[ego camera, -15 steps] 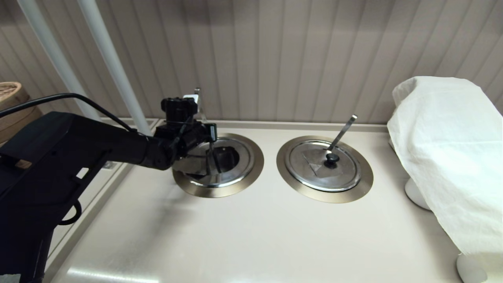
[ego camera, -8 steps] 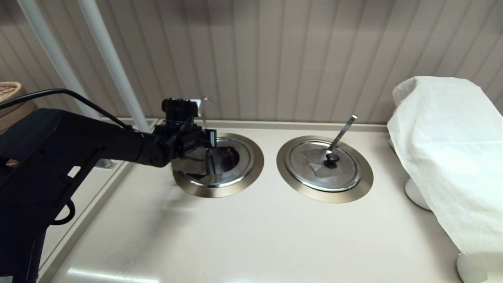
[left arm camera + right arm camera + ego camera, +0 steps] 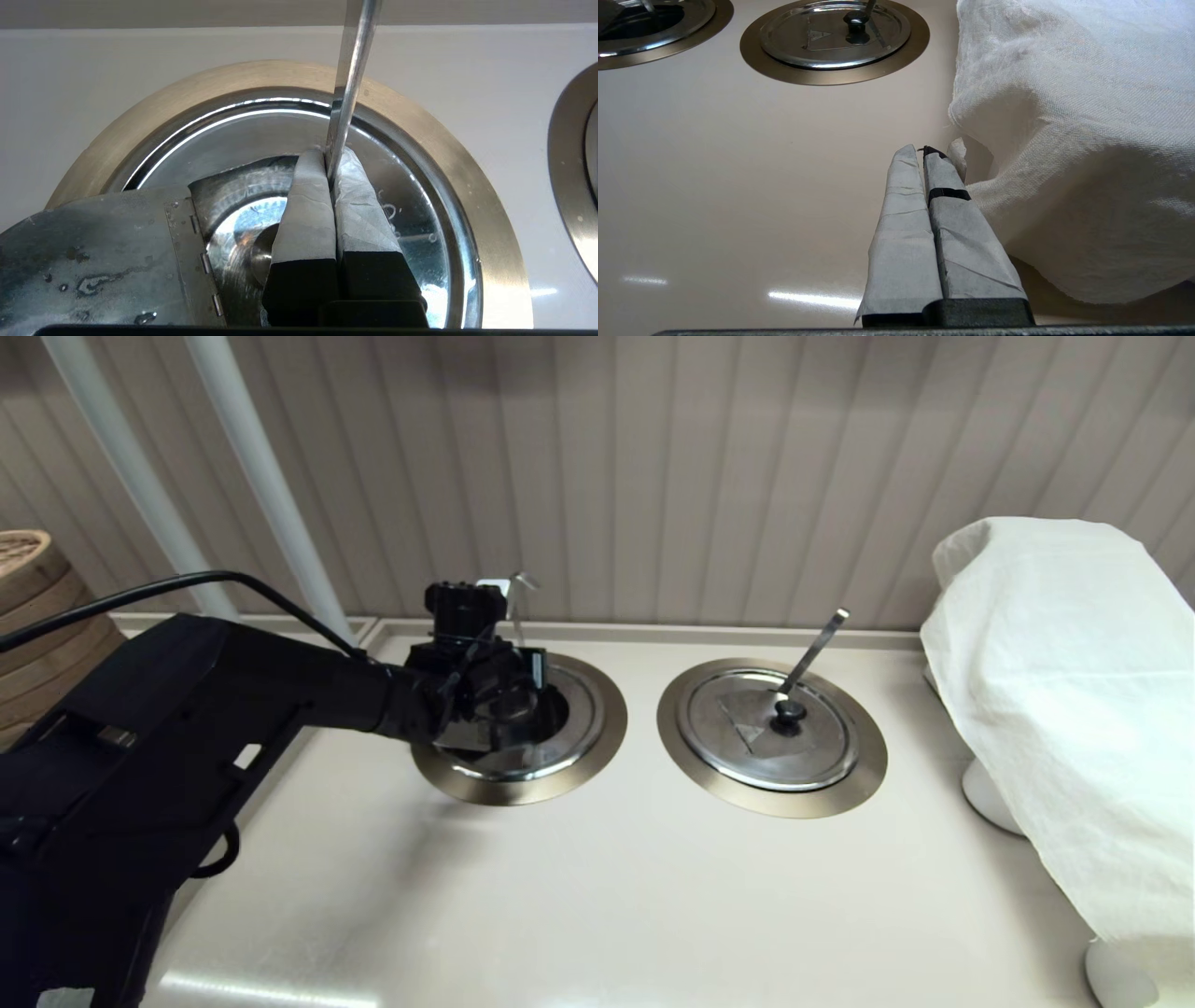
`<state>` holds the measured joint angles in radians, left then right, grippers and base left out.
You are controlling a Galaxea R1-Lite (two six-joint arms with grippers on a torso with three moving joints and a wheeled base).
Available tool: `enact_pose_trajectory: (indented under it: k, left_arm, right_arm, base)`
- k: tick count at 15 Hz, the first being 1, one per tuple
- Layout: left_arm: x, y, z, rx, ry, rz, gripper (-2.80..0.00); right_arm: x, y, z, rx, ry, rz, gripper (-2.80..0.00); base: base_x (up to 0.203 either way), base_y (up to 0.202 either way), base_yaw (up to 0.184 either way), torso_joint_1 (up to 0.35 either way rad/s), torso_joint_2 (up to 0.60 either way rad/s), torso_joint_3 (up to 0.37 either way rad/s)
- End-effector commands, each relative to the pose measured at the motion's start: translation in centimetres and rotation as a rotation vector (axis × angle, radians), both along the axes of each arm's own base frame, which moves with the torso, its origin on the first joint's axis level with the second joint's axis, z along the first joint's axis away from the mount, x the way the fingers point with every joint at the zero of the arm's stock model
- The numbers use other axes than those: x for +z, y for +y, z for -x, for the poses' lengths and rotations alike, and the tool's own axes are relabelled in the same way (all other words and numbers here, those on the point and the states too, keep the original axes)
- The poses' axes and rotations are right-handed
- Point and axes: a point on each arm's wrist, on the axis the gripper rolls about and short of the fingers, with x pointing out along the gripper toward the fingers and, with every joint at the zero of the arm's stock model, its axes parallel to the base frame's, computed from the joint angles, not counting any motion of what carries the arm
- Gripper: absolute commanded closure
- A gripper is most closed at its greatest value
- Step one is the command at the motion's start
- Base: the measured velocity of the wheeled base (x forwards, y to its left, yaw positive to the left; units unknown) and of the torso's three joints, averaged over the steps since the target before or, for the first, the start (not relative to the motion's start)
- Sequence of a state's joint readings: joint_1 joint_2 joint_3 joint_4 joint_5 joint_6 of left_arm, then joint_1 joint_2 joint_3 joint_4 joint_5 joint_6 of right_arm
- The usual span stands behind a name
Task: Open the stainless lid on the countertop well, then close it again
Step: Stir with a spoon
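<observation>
In half a second the left gripper had swung from the near-left rim to over the middle of the countertop well, its fingers pressed together with the ladle handle between them. The stainless lid stood hinged up, underside showing, just beside the fingers, so closing looked still to come. The ladle handle rose at the fingertips. The right gripper, closed and empty, sat parked well apart.

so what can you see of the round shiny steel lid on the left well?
The round shiny stainless lid sits inside the wide bronze-toned ring of the left well. It is in two parts joined by a hinge. The water-stained flap is tilted up, leaving the well open. The thin ladle handle rises past its back edge. The left gripper is above it, fingers together. What holds the flap is hidden.
</observation>
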<state>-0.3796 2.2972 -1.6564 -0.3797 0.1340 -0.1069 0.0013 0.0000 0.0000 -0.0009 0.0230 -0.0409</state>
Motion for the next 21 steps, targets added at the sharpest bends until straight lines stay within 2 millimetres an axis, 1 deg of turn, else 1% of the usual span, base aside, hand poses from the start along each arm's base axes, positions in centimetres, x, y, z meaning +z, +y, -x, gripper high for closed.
enact_pose_trajectory:
  k: [1,3,5,8,10,13,14,18,19,21]
  left_arm:
    - [-0.4,-0.5,-0.9,0.012,-0.026,0.023,0.00]
    - [-0.9,-0.7,-2.1,0.080,-0.081,0.045,0.00]
    - [-0.8,-0.5,-2.5,0.122,-0.105,0.049,0.00]
    - [0.0,1.9,-2.7,0.163,-0.111,0.016,0.00]
    - [0.8,3.5,-1.8,0.174,-0.097,-0.002,0.00]
    - [1.3,4.4,0.2,0.109,-0.048,-0.023,0.00]
    - [1.2,4.2,0.6,0.089,-0.040,-0.026,0.00]
    - [0.3,1.1,1.7,-0.014,-0.008,-0.022,0.00]
    - [0.1,0.0,2.0,-0.037,-0.002,-0.024,0.00]
    - [-0.6,-1.2,1.6,-0.057,-0.008,-0.021,0.00]
  right_arm:
    - [0.0,0.0,0.0,0.000,-0.001,0.001,0.00]
    - [0.0,0.0,0.0,0.001,-0.001,0.001,0.00]
    - [0.0,0.0,0.0,0.001,-0.001,0.001,0.00]
    - [0.0,0.0,0.0,0.001,-0.001,0.001,0.00]
    - [0.0,0.0,0.0,0.000,-0.001,0.001,0.00]
    - [0.0,0.0,0.0,0.002,-0.001,0.001,0.00]
    - [0.0,0.0,0.0,0.000,-0.001,0.001,0.00]
    - [0.0,0.0,0.0,0.000,-0.001,0.001,0.00]
    - [0.0,0.0,0.0,0.000,-0.001,0.001,0.00]
    - [0.0,0.0,0.0,0.000,-0.001,0.001,0.00]
  base:
    - [0.000,0.000,0.000,0.000,0.00,0.000]
    - [0.000,0.000,0.000,0.000,0.00,0.000]
    - [0.000,0.000,0.000,0.000,0.00,0.000]
    - [0.000,0.000,0.000,0.000,0.00,0.000]
    - [0.000,0.000,0.000,0.000,0.00,0.000]
    - [0.000,0.000,0.000,0.000,0.00,0.000]
    - [0.000,0.000,0.000,0.000,0.00,0.000]
    - [0.000,0.000,0.000,0.000,0.00,0.000]
    - [0.000,0.000,0.000,0.000,0.00,0.000]
    - [0.000,0.000,0.000,0.000,0.00,0.000]
